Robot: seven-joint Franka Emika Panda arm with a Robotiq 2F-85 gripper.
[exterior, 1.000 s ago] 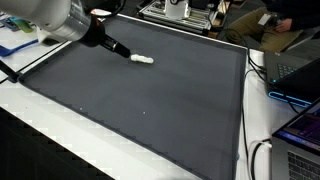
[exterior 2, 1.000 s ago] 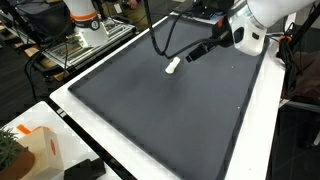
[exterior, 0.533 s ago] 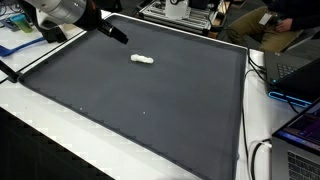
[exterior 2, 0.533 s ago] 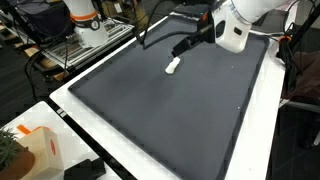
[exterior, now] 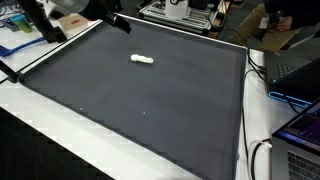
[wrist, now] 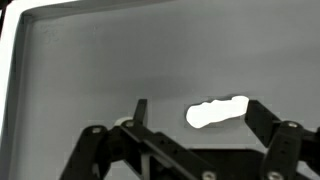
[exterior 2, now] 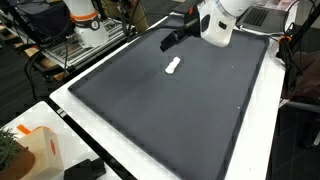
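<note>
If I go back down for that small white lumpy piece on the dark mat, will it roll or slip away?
The white piece lies flat and elongated, so it probably won't roll far. It looks small and light, so a nudge may slide it. The mat looks matte, likely giving some grip.

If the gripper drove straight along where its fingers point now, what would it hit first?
Probably the dark mat. The open gripper points down at it, with the small white object between the fingertips in the wrist view; depth is unclear, so contact with it is uncertain.

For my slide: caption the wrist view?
Open tool hovering above a small white object lying on the dark mat.
</note>
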